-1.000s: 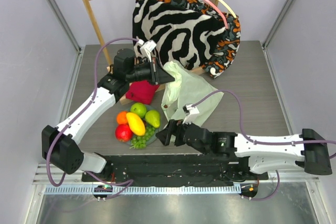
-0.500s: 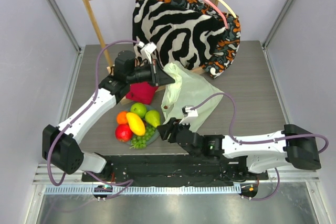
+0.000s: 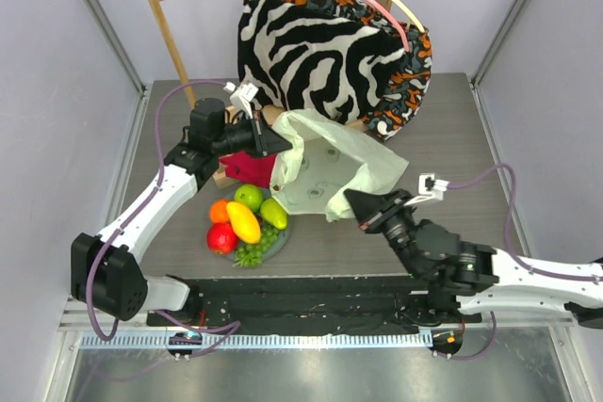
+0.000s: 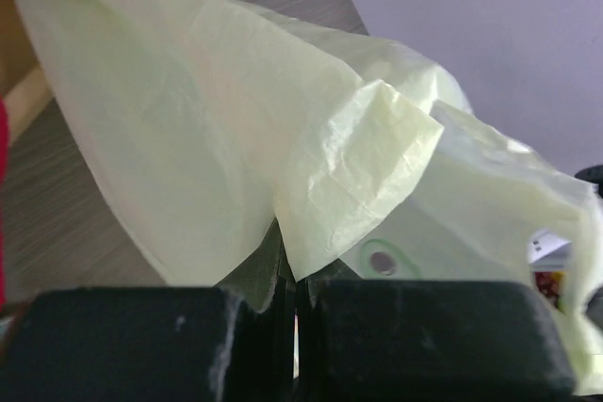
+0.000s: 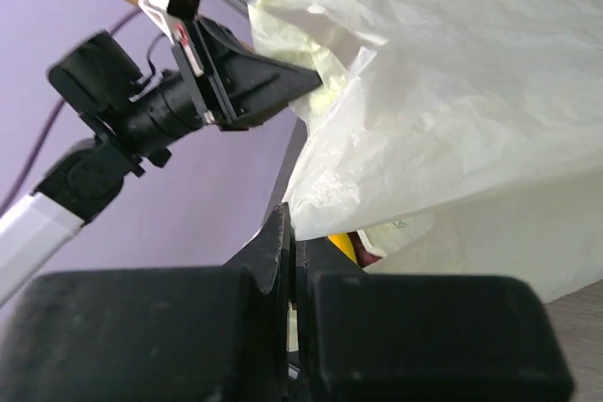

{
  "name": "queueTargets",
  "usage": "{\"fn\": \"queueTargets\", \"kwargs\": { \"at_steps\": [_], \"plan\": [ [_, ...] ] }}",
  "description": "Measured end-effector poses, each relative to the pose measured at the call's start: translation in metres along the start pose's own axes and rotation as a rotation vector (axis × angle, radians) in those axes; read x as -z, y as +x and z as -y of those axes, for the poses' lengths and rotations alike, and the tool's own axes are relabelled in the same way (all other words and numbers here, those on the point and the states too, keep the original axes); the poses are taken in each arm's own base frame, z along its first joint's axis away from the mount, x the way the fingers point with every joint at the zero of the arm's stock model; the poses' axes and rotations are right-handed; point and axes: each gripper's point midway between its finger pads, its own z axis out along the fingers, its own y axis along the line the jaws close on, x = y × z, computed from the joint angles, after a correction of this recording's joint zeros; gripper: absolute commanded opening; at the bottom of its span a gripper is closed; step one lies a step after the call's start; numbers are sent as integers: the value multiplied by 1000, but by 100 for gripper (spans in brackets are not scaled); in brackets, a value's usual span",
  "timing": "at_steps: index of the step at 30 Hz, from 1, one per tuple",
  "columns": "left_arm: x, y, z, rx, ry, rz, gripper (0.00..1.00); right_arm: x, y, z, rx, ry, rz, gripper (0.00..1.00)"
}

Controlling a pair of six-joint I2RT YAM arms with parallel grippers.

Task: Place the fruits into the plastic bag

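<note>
The right hand point(image 3: 350, 197) has swung rightward and closed on the rim of the plastic bag point(image 3: 330, 162). The left hand point(image 3: 285, 144) pinches the opposite rim, with the fruits point(image 3: 247, 218) heaped nearby.

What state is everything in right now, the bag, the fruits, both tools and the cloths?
plastic bag, held up and spread between both tools
left tool, shut on the plastic bag's edge
right tool, shut on the plastic bag's opposite edge
fruits, piled together, outside the plastic bag
zebra fabric, hanging up at the back
red cloth, lying behind the fruits, partly hidden
</note>
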Motion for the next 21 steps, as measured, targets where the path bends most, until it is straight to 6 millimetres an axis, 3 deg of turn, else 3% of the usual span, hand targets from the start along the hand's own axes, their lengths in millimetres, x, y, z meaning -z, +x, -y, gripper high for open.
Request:
{"fn": "queueTargets", "kwargs": {
  "at_steps": [2,5,6,8,9,11,16,21],
  "plan": [
    [1,-3,-9,-3,-39,16,0,10,-21,-1,-11,-19,22,1],
    [-3,-5,-16,-1,-66,21,6,15,-34,-4,19,-27,25,1],
    [-6,-7,-18,2,-69,19,22,16,-35,-5,37,-28,20,1],
    [-11,-8,-21,6,-72,14,42,16,-35,-6,67,-27,11,1],
    [-13,-9,-23,9,-74,11,61,15,-35,-8,83,-27,8,1],
    [-16,-9,-27,8,-83,7,76,13,-32,-10,105,-25,2,1],
    [-8,-6,-41,-21,-178,2,91,3,-17,-8,152,5,-5,1],
    [28,-1,-39,-102,-274,34,100,-6,-7,-1,190,54,5,1]
  ]
}}
